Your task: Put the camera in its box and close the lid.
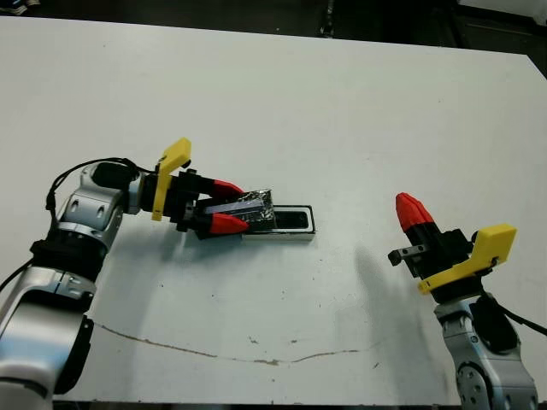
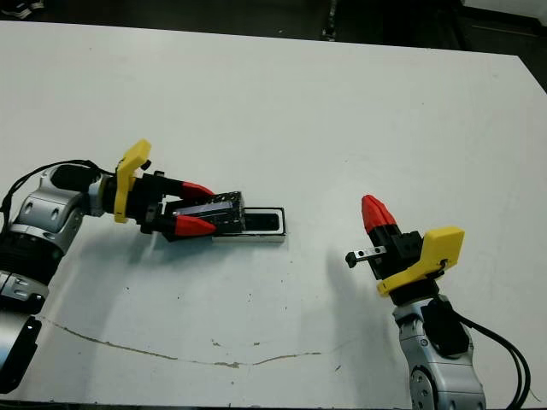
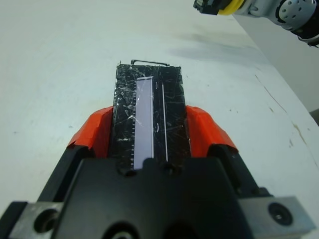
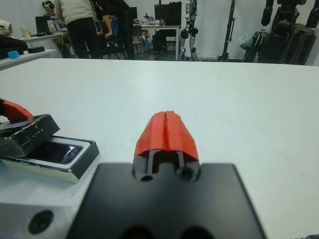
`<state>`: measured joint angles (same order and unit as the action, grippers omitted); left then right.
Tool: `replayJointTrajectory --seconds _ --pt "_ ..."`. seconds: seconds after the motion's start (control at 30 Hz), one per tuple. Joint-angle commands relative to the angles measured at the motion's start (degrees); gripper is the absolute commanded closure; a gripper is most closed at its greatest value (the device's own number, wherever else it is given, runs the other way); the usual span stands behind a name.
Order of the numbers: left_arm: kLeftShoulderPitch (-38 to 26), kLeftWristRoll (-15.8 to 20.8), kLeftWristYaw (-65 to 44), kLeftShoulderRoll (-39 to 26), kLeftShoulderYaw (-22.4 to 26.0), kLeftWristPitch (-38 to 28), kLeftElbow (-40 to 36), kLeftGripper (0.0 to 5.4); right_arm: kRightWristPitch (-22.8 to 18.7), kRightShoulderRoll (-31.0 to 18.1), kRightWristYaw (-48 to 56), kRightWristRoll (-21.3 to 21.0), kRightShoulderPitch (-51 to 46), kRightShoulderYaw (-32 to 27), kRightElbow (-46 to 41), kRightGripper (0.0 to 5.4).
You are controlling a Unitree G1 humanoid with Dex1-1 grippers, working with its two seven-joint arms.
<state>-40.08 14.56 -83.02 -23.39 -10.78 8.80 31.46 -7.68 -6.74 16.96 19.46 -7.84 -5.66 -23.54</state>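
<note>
On the white table (image 1: 342, 102), the flat black foil-speckled lid (image 1: 248, 207) is pinched between the red fingers of the left gripper (image 1: 224, 206) and held tilted over the left end of the small silver-rimmed box (image 1: 291, 224), which it partly covers. The glossy black bar-shaped camera (image 4: 59, 152) is seen lying inside the box. The right gripper (image 1: 410, 208) is held well to the right, jaws pressed together and empty.
</note>
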Motion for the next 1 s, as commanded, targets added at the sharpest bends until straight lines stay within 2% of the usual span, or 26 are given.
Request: replayJointTrajectory --seconds 0.03,0.47,1.0 --pt "2.8 -0.6 0.8 1.4 -1.6 1.4 -1.8 2.25 -1.2 -0.8 -0.5 0.2 -0.9 -0.3 -0.2 5.40" --pt "4.0 -0.8 1.2 4.0 -3.7 -1.4 -2.3 2.25 -0.7 -0.7 -0.5 0.1 -0.9 -0.4 -0.1 5.40" --pt "1.1 -5.1 2.3 8.8 -7.5 -7.5 5.5 2.25 -0.2 -0.7 -0.5 0.2 -1.1 -0.5 0.3 5.40"
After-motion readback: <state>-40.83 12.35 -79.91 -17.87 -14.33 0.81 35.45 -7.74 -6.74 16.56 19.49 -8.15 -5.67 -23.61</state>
